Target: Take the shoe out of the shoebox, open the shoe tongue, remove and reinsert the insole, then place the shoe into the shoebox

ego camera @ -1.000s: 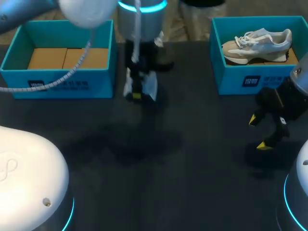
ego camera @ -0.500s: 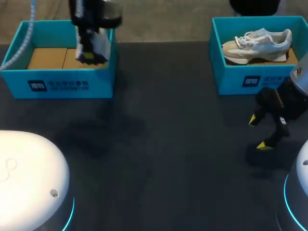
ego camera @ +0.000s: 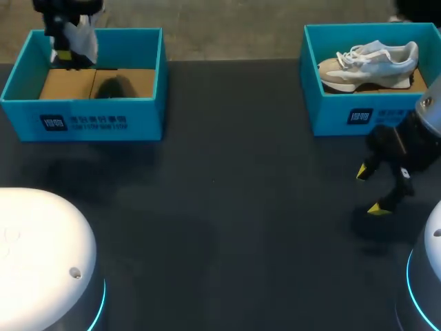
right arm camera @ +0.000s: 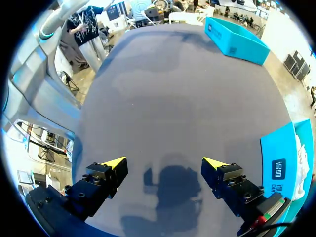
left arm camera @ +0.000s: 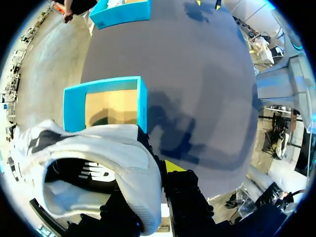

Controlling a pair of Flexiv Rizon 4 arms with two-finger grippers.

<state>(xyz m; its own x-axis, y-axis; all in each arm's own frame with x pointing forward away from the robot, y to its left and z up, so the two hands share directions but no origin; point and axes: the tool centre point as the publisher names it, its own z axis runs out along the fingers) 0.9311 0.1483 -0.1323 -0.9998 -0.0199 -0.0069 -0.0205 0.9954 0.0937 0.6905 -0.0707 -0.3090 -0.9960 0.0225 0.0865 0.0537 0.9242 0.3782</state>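
Note:
A white shoe (ego camera: 84,38) hangs over the left blue shoebox (ego camera: 83,121), and my left gripper (ego camera: 63,55) is shut on it. In the left wrist view the shoe's heel collar (left arm camera: 98,148) fills the space by my left gripper (left arm camera: 157,183); one yellow tip shows, the other is hidden behind the shoe. The left shoebox (left arm camera: 142,106) lies below, its cardboard floor bare. A second white and beige shoe (ego camera: 368,63) lies in the right blue shoebox (ego camera: 344,114). My right gripper (ego camera: 370,190) stands open in front of that box, above the table, nothing between its fingers (right arm camera: 164,163).
The dark table (ego camera: 227,207) spreads between the two boxes. The right wrist view shows the right shoebox (right arm camera: 279,165) close beside my right gripper and the left shoebox (right arm camera: 237,37) far across the table.
My left arm has carried the white shoe from the table's back middle leftward to above the left shoebox. The right arm has not moved.

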